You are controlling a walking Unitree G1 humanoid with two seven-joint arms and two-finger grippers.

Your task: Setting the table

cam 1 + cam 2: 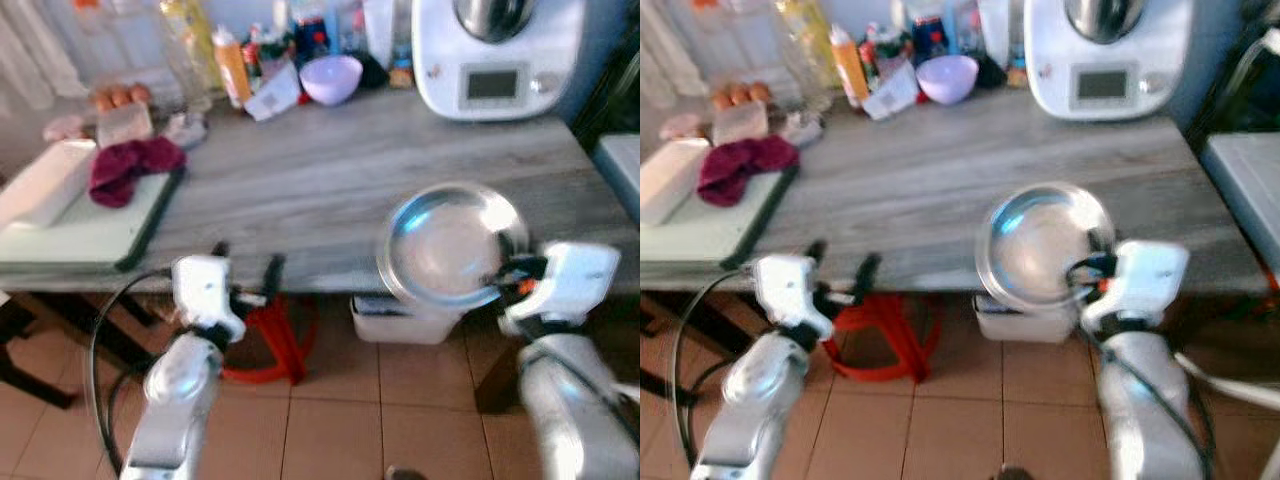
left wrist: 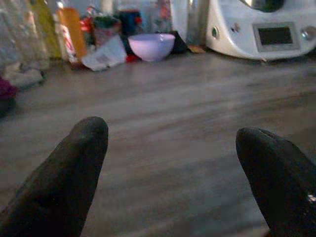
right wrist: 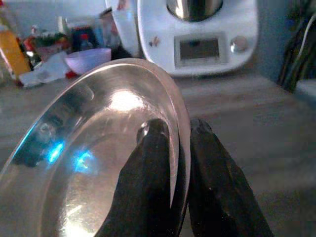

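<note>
Item: plate (image 1: 452, 243), polished metal, shallow, rimmed. Location: tilted over the near edge of the bench (image 1: 330, 180), its rim pinched by the right gripper (image 3: 175, 136). Likely light, rigid, unbreakable but slippery; a thin rim pinch may pivot, so grip deeper. Left gripper (image 2: 173, 163): fingers spread, empty, by the bench edge.

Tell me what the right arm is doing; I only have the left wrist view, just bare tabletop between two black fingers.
Observer: The right pincer is shut on the rim of a steel plate, one finger inside, one outside.
Operator: Is the plate down yet?
Observer: No; it is held tilted over the near edge of the wooden table.
Operator: Anything near my left side?
Observer: A dark red cloth lies on a white tray to the left of the open left pincer.
</note>
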